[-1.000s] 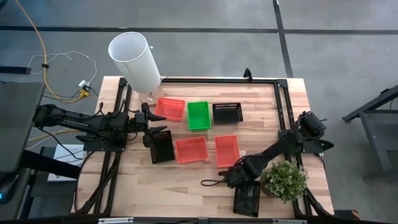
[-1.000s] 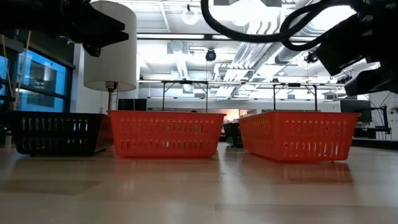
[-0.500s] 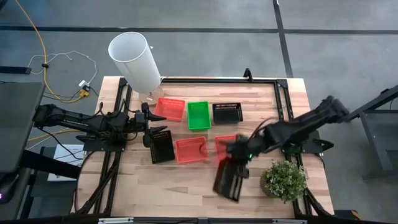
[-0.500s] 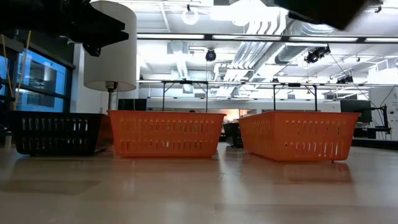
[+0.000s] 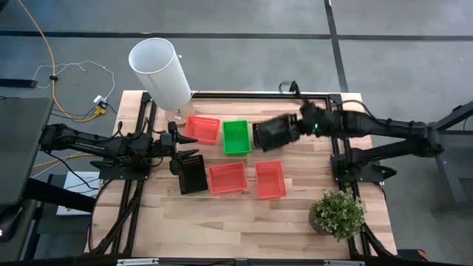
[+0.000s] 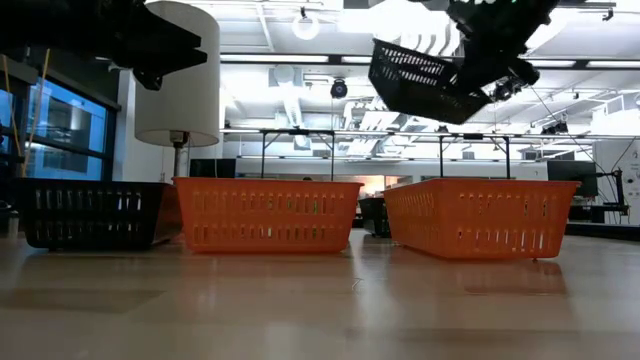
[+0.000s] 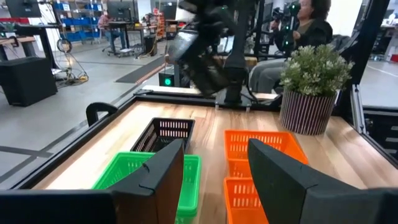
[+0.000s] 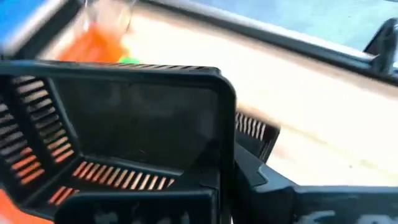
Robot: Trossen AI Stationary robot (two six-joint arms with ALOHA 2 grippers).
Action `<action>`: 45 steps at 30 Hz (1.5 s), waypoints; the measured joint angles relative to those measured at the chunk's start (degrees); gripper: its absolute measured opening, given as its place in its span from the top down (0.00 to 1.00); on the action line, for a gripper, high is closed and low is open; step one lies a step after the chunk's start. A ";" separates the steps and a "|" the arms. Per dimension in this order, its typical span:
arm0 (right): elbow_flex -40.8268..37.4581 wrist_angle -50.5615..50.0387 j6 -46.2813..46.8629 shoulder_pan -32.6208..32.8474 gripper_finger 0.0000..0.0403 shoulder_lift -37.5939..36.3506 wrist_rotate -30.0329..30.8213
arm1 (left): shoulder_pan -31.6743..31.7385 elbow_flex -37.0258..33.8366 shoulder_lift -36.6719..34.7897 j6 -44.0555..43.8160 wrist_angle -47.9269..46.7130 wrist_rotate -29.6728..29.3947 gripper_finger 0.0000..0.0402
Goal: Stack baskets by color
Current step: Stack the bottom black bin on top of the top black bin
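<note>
The right gripper [image 5: 299,127] is clamping shut on the rim of a black basket [image 5: 276,133] and holding it tilted in the air above the far black basket [image 5: 267,141] that is sitting at the back of the tabletop [image 5: 222,214]; from the low view the carried basket [image 6: 425,82] is hanging high over the red ones. The left gripper [image 5: 177,157] is hovering at the left side with its fingers [image 7: 163,171] parted and holding nothing, just beside another black basket [image 5: 193,176]. Two red baskets [image 5: 228,177] [image 5: 270,179] are lying side by side in the middle of the tabletop, right of that black one. At the back, a third red basket [image 5: 202,129] is sitting beside a green basket [image 5: 236,137]. A white cylinder [image 5: 161,72] is standing at the back left corner, and a potted plant [image 5: 339,213] is sitting at the front right.
</note>
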 joint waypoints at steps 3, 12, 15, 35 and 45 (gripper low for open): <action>1.10 1.45 0.72 -5.76 1.00 0.88 -0.85 | -0.01 0.00 -0.02 0.45 1.65 0.00 0.58; 1.68 0.86 0.64 -15.67 1.00 12.64 -18.06 | 0.01 0.00 -0.02 -0.12 1.64 0.00 0.58; 1.66 -0.06 -1.07 -18.35 1.00 17.21 -20.90 | 0.01 0.00 -0.02 -0.11 1.64 0.00 0.58; 1.61 0.37 -2.30 -23.76 1.00 25.45 -26.10 | -0.01 0.00 -0.02 -0.11 1.56 0.00 0.58; 1.61 -0.45 2.19 -22.00 1.00 25.45 -26.04 | -0.01 0.00 0.00 -0.11 1.56 0.00 0.58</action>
